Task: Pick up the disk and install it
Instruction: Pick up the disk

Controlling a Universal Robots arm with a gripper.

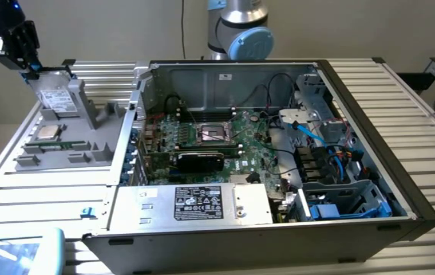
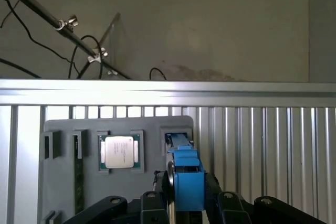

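**Here: disk on end in the fixture, gripper at its top edge**

Disk stands nearly upright in a slot of the grey fixture, at the exterior view's left. Label face is turned toward the exterior camera. Long axis runs up out of the slot, leaning a little. Blue carrier frame shows at the top end.

You'll find the gripper straight above that top end, in line with the long axis, not off to a side. In the wrist view the blue frame runs between the black fingers, one to each side of it. Read that as jaws clamped on the disk's carrier edge. The lower end looks seated in the slot, though you can't tell for certain whether it bears weight there.

Just beside the disk, in the neighbouring pocket of the fixture, lies the CPU chip, flat and apart from the fingers. A memory stick lies in a slot further along.

The case lies open on the slatted table. Its blue-lined drive cage sits at the near corner toward the exterior view's right, well apart from the disk, with the whole motherboard between.
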